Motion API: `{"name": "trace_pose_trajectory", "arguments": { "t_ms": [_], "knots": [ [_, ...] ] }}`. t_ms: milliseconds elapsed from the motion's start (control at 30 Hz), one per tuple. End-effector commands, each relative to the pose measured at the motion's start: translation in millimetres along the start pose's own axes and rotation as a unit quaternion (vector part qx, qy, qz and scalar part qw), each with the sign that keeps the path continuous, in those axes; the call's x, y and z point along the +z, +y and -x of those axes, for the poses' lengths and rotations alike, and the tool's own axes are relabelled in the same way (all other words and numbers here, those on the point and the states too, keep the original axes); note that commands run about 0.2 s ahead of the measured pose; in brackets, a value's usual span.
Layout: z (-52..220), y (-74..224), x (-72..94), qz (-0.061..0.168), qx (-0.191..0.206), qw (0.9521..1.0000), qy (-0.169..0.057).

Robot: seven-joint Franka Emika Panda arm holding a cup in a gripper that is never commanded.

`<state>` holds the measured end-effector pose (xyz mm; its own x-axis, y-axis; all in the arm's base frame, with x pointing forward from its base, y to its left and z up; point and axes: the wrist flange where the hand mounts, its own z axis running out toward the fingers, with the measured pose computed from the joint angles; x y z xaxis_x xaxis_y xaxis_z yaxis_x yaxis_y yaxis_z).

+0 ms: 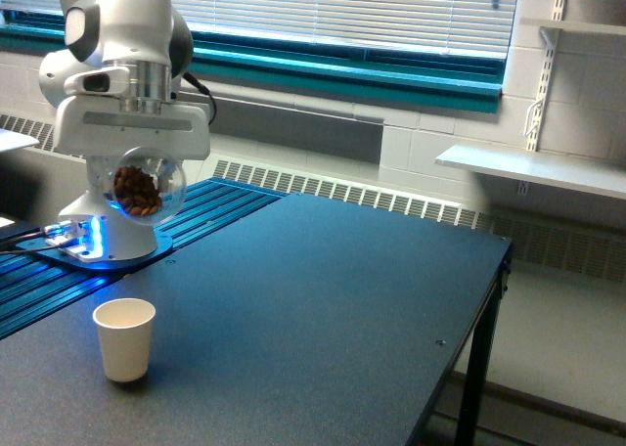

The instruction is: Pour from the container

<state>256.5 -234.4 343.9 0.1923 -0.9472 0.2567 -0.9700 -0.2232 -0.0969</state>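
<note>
High at the exterior view's left, the container (140,184) is carried in the air beneath the white hand (132,143), well above the counter (323,299). The jar is gripped by the hand, though the fingers themselves are masked by the broad white housing. A clear, rounded wall is shown, glossy and smooth, with brown nut-like pieces heaped inside. Plastic or glass cannot be told apart from this view. It is judged light and stiff, but slippery at that polished curve, so a firm hold across its widest part is called for. The loose pieces are expected to shift and tumble as soon as the jar is tipped further.

Lower down, near the counter's front edge, the paper cup (124,339) is seen standing upright, cream-white, matte, tapered and open-mouthed. It is judged very light and easily knocked over by falling pieces.

Further right, the dark, flat counter surface is seen with a faint sheen.
</note>
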Motion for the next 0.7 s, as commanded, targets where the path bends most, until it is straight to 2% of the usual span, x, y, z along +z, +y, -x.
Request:
{"name": "trace_pose_trajectory", "arguments": {
  "t_ms": [33, 400, 700],
  "knots": [
    [0.2, 12.7, 13.1, 0.007, 0.018, 0.9998, -0.01],
    [14.5, 13.7, 30.1, 0.005, 0.019, 0.9993, -0.033],
    [17.8, 18.8, 39.5, 0.014, 0.023, 0.9986, -0.045]
  ]
}}
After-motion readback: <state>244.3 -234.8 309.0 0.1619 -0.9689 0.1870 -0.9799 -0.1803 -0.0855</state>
